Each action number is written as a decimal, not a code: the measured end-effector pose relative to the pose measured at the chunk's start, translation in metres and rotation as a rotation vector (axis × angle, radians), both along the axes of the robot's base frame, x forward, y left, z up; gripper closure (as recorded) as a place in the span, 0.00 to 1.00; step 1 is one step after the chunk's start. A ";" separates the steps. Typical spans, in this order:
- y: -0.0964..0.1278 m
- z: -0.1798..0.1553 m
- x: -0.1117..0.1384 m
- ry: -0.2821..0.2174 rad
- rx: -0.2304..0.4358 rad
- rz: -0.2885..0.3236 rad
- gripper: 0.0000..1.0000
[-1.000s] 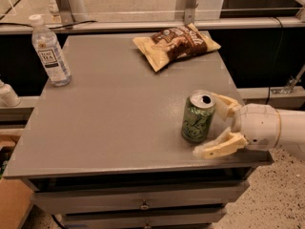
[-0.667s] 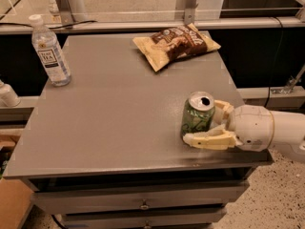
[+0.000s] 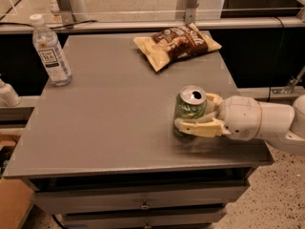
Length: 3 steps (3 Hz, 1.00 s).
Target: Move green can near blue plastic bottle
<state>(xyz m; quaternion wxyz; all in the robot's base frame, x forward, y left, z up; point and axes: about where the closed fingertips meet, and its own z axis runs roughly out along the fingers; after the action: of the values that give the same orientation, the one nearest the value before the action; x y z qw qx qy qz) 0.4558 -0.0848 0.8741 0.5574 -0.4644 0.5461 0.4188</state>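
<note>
The green can (image 3: 189,108) stands upright on the right part of the grey table (image 3: 109,113), silver top with its opening showing. My gripper (image 3: 198,114) reaches in from the right and its cream fingers (image 3: 200,127) are closed around the can's sides, one in front and one behind. The can rests on the table. The blue plastic bottle (image 3: 51,51), clear with a white cap and a white label, stands upright at the table's far left corner, well apart from the can.
A brown and tan snack bag (image 3: 177,44) lies at the back of the table, right of centre. A metal rail (image 3: 152,25) runs behind the table. Drawers (image 3: 143,202) sit below the table's front edge. A white object (image 3: 7,93) sits left of the table.
My gripper moved left onto the can and its fingers closed from wide open to gripping the can. The can shifted slightly left; the bottle and bag stayed in place.
</note>
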 end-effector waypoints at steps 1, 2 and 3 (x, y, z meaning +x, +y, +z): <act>0.023 0.028 0.031 -0.041 0.006 0.013 1.00; 0.050 0.054 0.059 -0.054 -0.014 0.023 1.00; 0.086 0.070 0.076 0.011 -0.027 0.009 1.00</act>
<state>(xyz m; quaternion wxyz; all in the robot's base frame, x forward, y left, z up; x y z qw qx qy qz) 0.5314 0.0008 0.9445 0.5462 -0.4722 0.5525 0.4164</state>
